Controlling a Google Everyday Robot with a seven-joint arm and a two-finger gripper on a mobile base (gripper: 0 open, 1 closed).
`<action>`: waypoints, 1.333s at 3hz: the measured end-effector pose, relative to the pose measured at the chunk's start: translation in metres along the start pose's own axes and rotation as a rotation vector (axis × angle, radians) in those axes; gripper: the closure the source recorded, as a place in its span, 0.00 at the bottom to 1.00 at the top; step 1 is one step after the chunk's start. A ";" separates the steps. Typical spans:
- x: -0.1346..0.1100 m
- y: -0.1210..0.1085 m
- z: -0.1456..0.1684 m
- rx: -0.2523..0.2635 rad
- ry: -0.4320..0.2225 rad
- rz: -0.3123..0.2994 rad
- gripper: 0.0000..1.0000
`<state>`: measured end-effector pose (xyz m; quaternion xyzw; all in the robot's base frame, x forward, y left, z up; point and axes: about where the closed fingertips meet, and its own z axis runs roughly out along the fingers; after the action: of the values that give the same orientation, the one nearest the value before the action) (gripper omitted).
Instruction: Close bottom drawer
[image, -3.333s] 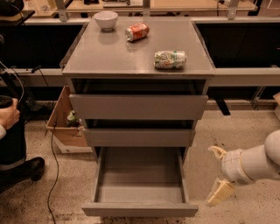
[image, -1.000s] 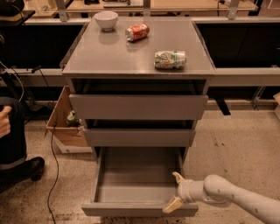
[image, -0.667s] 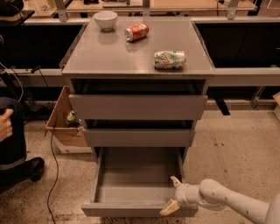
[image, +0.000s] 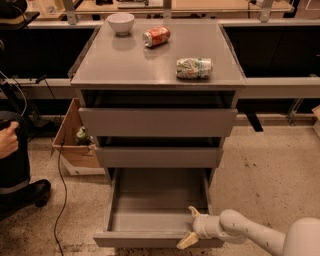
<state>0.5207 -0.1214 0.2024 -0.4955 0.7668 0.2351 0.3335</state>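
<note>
The bottom drawer (image: 150, 239) of the grey cabinet (image: 157, 120) is pulled far out, and its empty grey box interior shows. Its flat grey front runs along the lower edge of the view. My gripper (image: 191, 227) is at the right end of that front, its white arm coming in from the lower right. One cream finger (image: 194, 212) lies inside the drawer behind the front and the other (image: 186, 241) lies outside before it, so the open fingers straddle the front panel. The middle and top drawers stand slightly out.
A white bowl (image: 121, 22), a red can (image: 156, 36) and a crushed green can (image: 193, 68) lie on the cabinet top. A cardboard box (image: 75, 145) stands on the floor to the left. A person's hand (image: 7, 140) and shoe (image: 30, 194) are at the left edge.
My gripper came in from the right of the cabinet and moved left onto the right end of the drawer front. The drawer stands equally far out.
</note>
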 end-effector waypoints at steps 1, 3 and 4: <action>0.003 -0.003 0.020 -0.007 -0.021 -0.002 0.00; -0.032 -0.028 0.041 0.004 -0.088 -0.072 0.42; -0.047 -0.035 0.046 0.007 -0.108 -0.096 0.65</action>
<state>0.5793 -0.0753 0.2052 -0.5172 0.7239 0.2423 0.3869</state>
